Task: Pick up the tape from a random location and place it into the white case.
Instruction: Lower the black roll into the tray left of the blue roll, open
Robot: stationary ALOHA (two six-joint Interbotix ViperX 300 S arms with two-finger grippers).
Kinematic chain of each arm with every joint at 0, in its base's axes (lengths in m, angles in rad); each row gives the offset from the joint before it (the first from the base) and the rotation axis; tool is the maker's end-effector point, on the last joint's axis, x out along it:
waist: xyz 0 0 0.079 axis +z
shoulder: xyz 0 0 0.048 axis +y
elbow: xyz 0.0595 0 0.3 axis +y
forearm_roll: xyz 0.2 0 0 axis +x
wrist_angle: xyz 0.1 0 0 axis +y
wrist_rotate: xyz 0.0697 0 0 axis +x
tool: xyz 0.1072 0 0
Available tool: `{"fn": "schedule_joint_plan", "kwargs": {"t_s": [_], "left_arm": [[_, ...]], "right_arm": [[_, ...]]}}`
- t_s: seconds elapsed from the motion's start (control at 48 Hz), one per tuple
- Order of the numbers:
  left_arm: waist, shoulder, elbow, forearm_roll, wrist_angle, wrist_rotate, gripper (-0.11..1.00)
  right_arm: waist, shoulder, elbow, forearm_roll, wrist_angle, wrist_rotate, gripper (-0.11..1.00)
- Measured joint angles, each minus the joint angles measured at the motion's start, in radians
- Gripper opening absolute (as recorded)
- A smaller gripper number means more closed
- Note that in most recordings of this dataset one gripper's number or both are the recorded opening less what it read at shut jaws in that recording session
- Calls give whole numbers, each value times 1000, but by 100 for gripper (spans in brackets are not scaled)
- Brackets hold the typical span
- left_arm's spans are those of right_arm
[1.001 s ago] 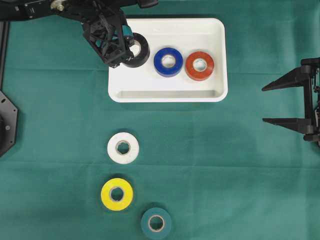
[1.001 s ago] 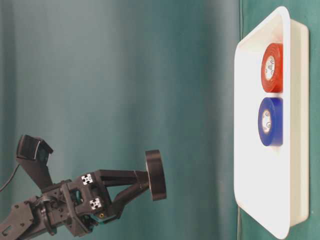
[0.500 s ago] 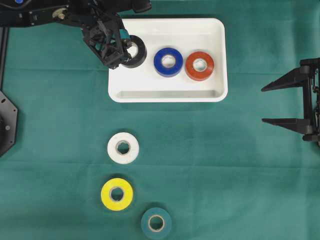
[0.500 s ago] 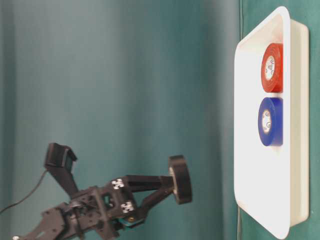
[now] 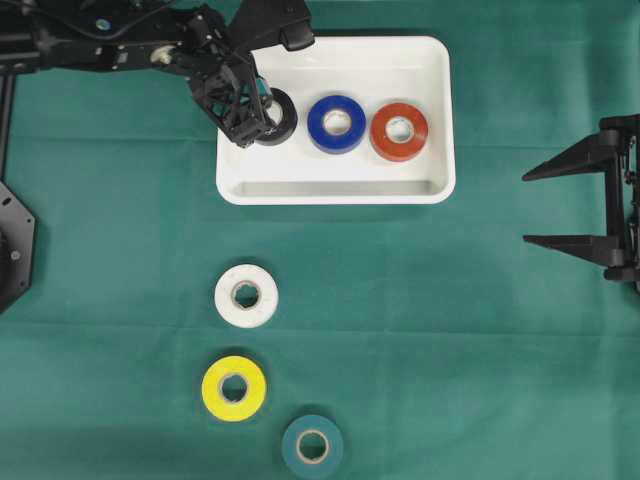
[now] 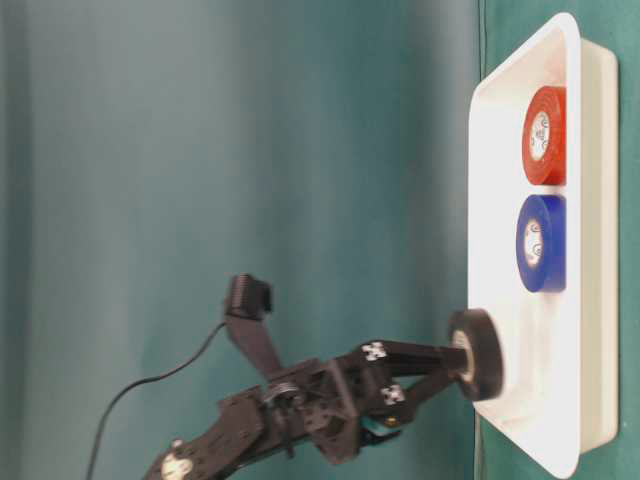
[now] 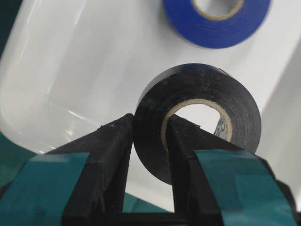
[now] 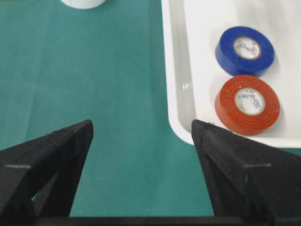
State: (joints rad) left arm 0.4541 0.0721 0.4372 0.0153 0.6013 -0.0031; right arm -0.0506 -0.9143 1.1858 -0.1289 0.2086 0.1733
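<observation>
Gripping the black tape (image 5: 274, 117) by its wall, left fingers (image 7: 113, 155) hold it at the case's (image 5: 335, 190) left end, upper left of the overhead frame, beside blue (image 5: 336, 123) and red (image 5: 399, 131) rolls. Right fingers (image 5: 565, 205) spread wide, holding nothing, mid right.

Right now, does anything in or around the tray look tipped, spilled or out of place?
Nothing stands out. The blue roll and red roll lie flat in the white tray; the black roll is gripped nearly flat over it.
</observation>
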Motion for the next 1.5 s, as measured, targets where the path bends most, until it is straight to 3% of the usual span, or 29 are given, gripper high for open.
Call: {"fn": "schedule_joint_plan", "kwargs": {"t_s": [0.667, 0.917, 1.001, 1.147, 1.209, 1.501], "left_arm": [[11, 97, 0, 0, -67, 6, 17], [11, 98, 0, 0, -69, 51, 17], [11, 97, 0, -2, -69, 51, 31], [11, 98, 0, 0, -74, 51, 76], [11, 97, 0, -2, -78, 51, 90], [11, 97, 0, -2, -80, 52, 87]], "right_arm": [[0, 2, 0, 0, 0, 0, 84], [0, 2, 0, -3, 0, 0, 84], [0, 0, 0, -3, -2, 0, 84], [0, 2, 0, -3, -2, 0, 84], [0, 2, 0, -3, 0, 0, 84], [0, 2, 0, -3, -2, 2, 84]]}}
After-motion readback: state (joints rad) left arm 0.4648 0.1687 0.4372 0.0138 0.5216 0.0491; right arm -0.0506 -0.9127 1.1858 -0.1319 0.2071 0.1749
